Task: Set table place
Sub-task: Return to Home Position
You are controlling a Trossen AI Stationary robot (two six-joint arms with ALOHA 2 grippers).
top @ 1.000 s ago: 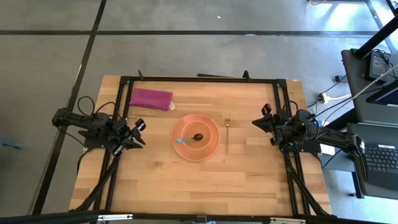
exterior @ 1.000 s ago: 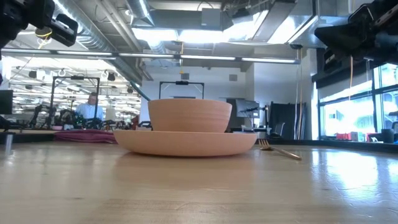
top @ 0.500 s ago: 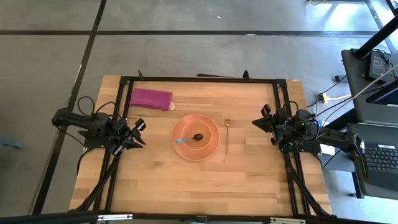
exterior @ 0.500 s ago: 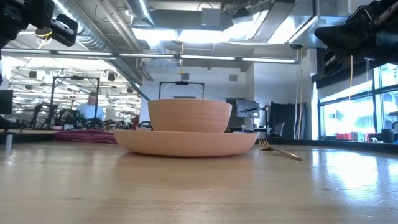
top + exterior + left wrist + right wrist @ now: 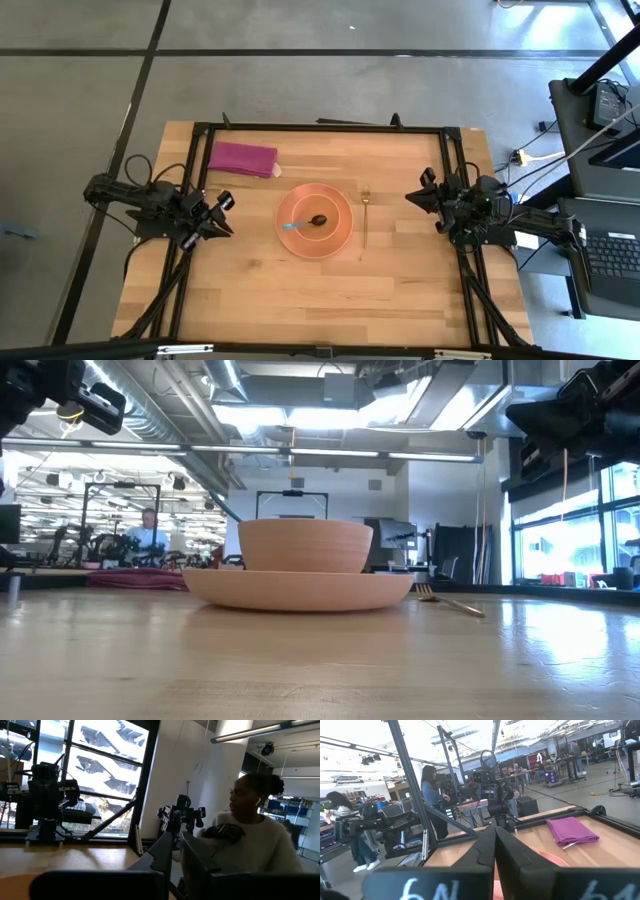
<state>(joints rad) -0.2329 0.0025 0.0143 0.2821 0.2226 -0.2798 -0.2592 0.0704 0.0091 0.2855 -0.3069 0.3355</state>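
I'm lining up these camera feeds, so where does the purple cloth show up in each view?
High view: purple cloth on the table's far left, up-left of the light orange plate.
Low view: cloth lying flat, left of and behind the plate.
Left wrist view: not in it.
Right wrist view: cloth on the table beyond the plate's edge.
Shared landmark: the plate.

Pale honey wood in joined planks for the table [image 5: 250, 285], edged by a black frame [image 5: 320, 127]. Soft light orange on plate [image 5: 342, 238] and bowl [image 5: 305, 546] alike. Blue-handled spoon [image 5: 293, 225], gold fork [image 5: 365, 212] — and a magenta-purple cloth [image 5: 242, 158] near a table corner. Grey floor [image 5: 300, 80], dark-lined.
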